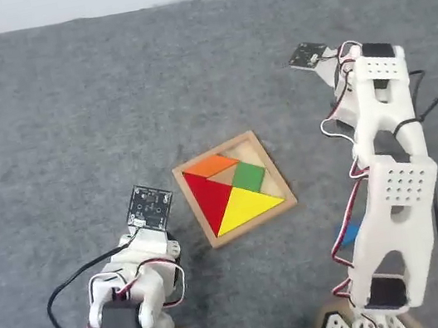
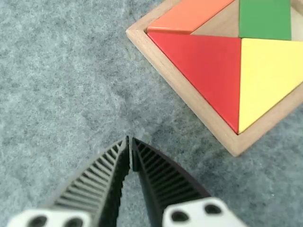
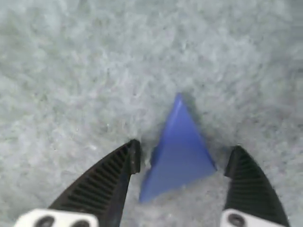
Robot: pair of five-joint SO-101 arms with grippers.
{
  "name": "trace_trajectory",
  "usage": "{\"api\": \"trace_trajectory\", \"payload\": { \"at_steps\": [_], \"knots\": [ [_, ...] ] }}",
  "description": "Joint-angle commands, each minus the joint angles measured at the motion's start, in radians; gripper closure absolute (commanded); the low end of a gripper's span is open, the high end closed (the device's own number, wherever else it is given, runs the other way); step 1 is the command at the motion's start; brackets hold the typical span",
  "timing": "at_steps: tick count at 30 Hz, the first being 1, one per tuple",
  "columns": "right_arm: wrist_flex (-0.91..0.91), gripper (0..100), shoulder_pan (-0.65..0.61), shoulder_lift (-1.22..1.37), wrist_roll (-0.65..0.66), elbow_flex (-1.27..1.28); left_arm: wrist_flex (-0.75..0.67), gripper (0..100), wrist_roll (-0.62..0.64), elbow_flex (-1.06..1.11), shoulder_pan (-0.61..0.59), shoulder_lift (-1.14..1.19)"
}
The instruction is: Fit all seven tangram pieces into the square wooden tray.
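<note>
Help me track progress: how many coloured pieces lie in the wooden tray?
4: orange piece along the far edge, green square right of it, red triangle on the left, yellow triangle at the near corner. None look hidden.

White arms (image 1: 392,194) with perforated shells, black servos, red, white and black cables; ribbed black fingers (image 2: 104,184) on screwed white bases

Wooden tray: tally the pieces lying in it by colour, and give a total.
Orange piece: 1
Red piece: 1
Green piece: 1
Yellow piece: 1
Total: 4
</note>
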Motion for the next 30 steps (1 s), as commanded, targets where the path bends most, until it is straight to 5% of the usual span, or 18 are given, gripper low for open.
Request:
{"api": "trace_trajectory", "payload": {
  "at_steps": [1, 13, 30],
  "knots": [
    [0.045, 82.8, 0.035, 0.015, 0.006, -0.041, 0.005, 99, 0.005, -0.012, -0.005, -0.021],
    [0.166, 84.3, 0.008, -0.045, -0.077, -0.044, 0.005, 99, 0.005, -0.012, -0.005, -0.021],
    [0.392, 84.4, -0.205, -0.361, -0.503, 0.0, 0.005, 99, 0.005, -0.012, -0.005, -0.021]
  ]
}}
